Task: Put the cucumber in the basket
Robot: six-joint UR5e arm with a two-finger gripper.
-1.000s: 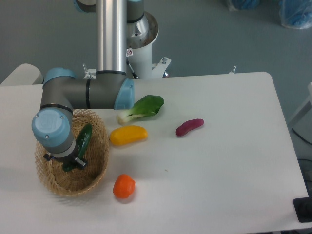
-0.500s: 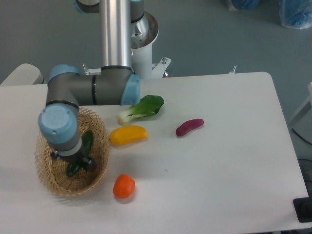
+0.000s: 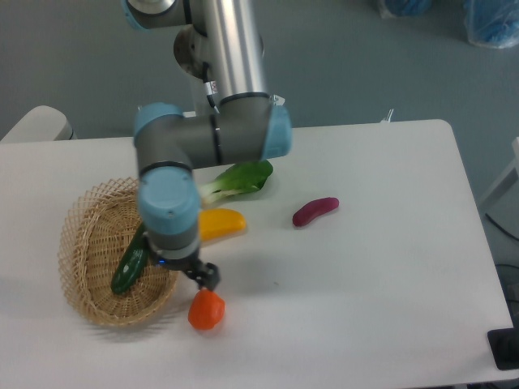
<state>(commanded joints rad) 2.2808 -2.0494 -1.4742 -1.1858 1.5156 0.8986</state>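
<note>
On the left side of the white worktop (image 3: 381, 267) I see the cucumber (image 3: 130, 265) lying loose inside the wicker basket (image 3: 81, 243), slanted against the right inner wall with its upper end up near the rim and its lower end down toward the basket floor. Half a second ago the arm's wrist stood directly over the basket with the cucumber just under it; now my arm has swung to the right and the wrist hangs over the basket's right edge, so most of the basket's interior is uncovered. The pincer (image 3: 204, 276) now sits outside the basket, just above the orange tomato-like vegetable (image 3: 206, 309), close to it, though I cannot tell whether they touch. Only a dark tip of the pincer pokes out under the wrist, so I cannot tell from here whether its jaws are spread or closed; nothing shows between them. The cucumber lies about where it was a moment ago, and it is clear of the pincer. The yellow vegetable (image 3: 223, 223) lies where it did before, now partly hidden behind the wrist. The bok choy (image 3: 239, 180) stays just behind it, its leafy end toward the right, partly covered by the arm's elbow joint. The purple eggplant (image 3: 315, 211) has not moved, well apart to the right.
</note>
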